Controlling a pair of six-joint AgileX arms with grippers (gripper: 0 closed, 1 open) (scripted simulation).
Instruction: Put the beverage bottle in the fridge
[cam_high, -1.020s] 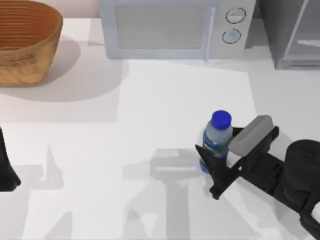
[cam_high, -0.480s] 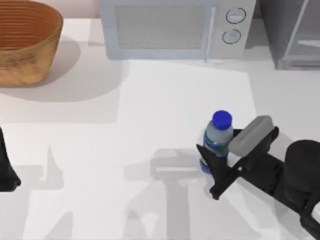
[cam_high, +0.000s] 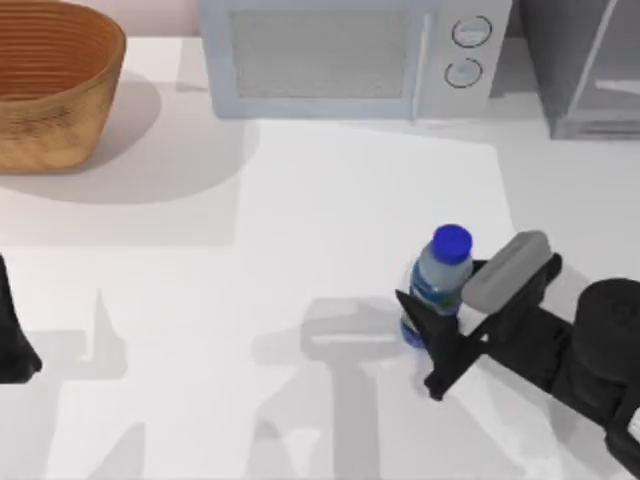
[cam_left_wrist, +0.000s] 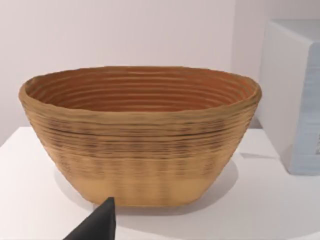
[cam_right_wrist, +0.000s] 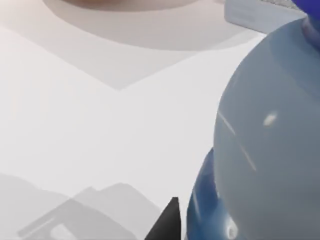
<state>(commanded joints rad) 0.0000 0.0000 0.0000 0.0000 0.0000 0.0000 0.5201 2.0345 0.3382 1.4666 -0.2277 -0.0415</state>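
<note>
The right gripper (cam_high: 432, 312) clamps the small clear blue-capped beverage bottle (cam_high: 437, 283) upright, well short of the dark grey speckled fridge (cam_high: 580, 60), ready for carrying.

Right arm reaching in from the table's right edge, stretched low toward the middle. Right end effector (cam_high: 437, 300) level and pointing left, dark fingers (cam_high: 418, 313) clamped on either side of the beverage bottle (cam_high: 437, 283), pale grey wrist block above them. Left arm parked at the table's left edge, one dark fingertip (cam_left_wrist: 99, 223) visible in its wrist view.
</note>
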